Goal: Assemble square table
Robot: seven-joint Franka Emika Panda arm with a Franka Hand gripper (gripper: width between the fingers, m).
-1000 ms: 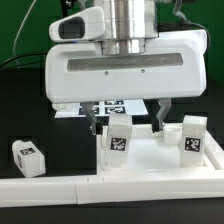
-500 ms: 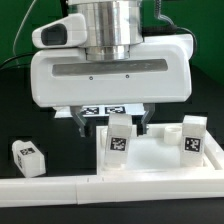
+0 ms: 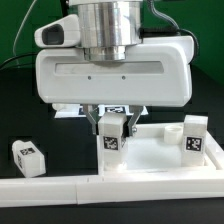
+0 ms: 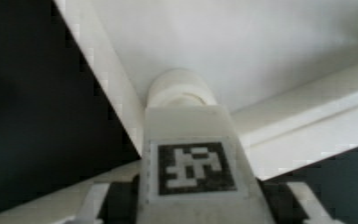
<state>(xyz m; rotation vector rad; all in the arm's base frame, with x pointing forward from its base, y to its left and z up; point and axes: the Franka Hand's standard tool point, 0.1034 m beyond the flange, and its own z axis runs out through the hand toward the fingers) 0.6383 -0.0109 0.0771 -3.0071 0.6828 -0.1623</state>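
The white square tabletop [image 3: 150, 160] lies at the front, rim up. One tagged white leg [image 3: 111, 135] stands upright at its left corner, and a second leg [image 3: 192, 138] stands at its right corner. A third leg [image 3: 28, 157] lies loose on the black table at the exterior view's left. My gripper [image 3: 113, 124] is low over the left leg, with a finger on each side. In the wrist view the leg [image 4: 194, 140] sits between the fingers [image 4: 103, 198]. The finger pads press on both sides, so the gripper [image 4: 204, 205] is closed on it.
A long white L-shaped rail [image 3: 50, 187] runs along the front edge, just in front of the tabletop. The marker board [image 3: 118, 108] lies behind the tabletop, mostly hidden under my hand. Black table surface lies to the exterior view's left.
My gripper has moved to the exterior view's left and come lower. Its fingers were spread wide and are now closer together, straddling the left leg.
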